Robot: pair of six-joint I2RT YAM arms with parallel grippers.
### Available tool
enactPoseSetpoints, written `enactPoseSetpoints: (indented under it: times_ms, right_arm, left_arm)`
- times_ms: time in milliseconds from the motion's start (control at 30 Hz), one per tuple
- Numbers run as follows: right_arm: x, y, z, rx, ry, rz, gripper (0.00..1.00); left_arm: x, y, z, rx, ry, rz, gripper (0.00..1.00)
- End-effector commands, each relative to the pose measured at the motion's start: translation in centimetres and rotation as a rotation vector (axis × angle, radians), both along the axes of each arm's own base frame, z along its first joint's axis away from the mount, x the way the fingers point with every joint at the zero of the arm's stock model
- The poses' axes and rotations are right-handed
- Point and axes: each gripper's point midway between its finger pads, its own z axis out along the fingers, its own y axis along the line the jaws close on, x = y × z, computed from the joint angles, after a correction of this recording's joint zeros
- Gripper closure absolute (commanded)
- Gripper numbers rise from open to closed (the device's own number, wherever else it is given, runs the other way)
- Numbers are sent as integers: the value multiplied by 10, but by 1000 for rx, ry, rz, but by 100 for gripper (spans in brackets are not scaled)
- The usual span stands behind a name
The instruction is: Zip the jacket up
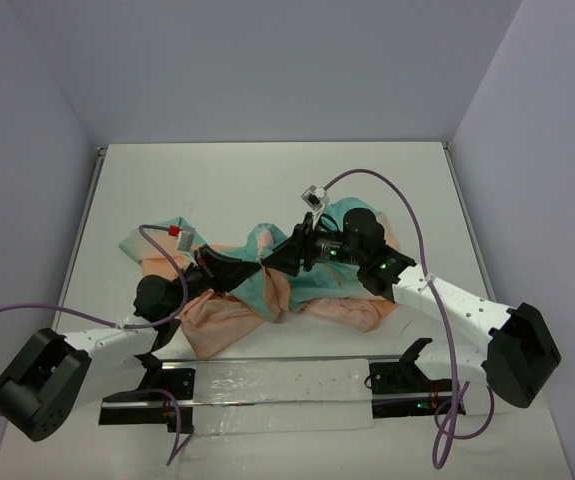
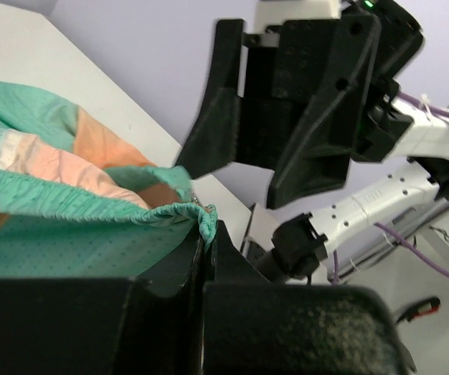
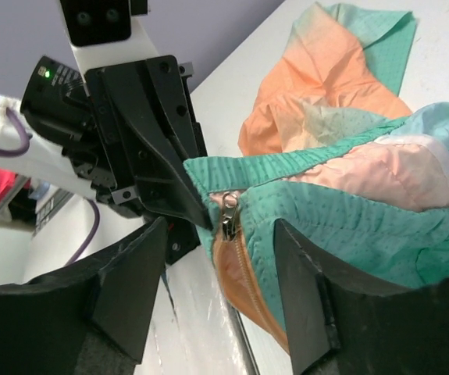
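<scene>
Jacket, thin peach-orange and teal cloth, heaped mid-desk between the two arms, one edge lifted off the surface. Left gripper at that lifted edge, jaws clenched on the gathered teal hem close by the zipper's end. Right gripper facing it nose to nose, jaws released and standing apart on either side of the zipper, gripping nothing. Between them, orange zipper tape and a small metal slider hanging just under the hem corner.

Likely step: taking hold of the slider for the pull. Bring the right jaws in square on the metal tab alone, clear of the teal cloth around it. Keep the left pinch firm and the tape stretched straight, to prevent bunching ahead of the slider. Pull along the tape's line, away from the left jaws, slowly, mindful of snagging in such thin fabric. Seating of both tooth rows in the slider: unclear from these views, worth checking first.

No brand, label or readable writing anywhere; only a small red tag by the left arm's cable and a green light on each wrist.
</scene>
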Motion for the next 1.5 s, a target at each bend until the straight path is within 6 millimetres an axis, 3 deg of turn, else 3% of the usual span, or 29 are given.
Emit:
enactPoseSetpoints:
  times_ms: [0,233,433,600,1300,1467]
  right_arm:
    - [5,-7,25,42,-52,50,33]
    - [10,-29,3,-34,-18,52,32]
    - [-22,-33,-6,-23,-29,239,34]
    - [-40,-33,1,26,-61,348,35]
    - [-27,-20,-6,22,-25,359,44]
    - [-27,-20,-2,37,-33,353,60]
  left_arm:
    - [-24,-8,38,-42,-203,-129,100]
    - [-28,-13,41,-4,-266,-182,100]
    - [-32,-16,40,25,-284,-236,100]
    - [-31,-18,39,23,-269,-243,100]
    - [-30,-18,38,7,-249,-245,100]
    - [-28,-18,36,9,-243,-238,100]
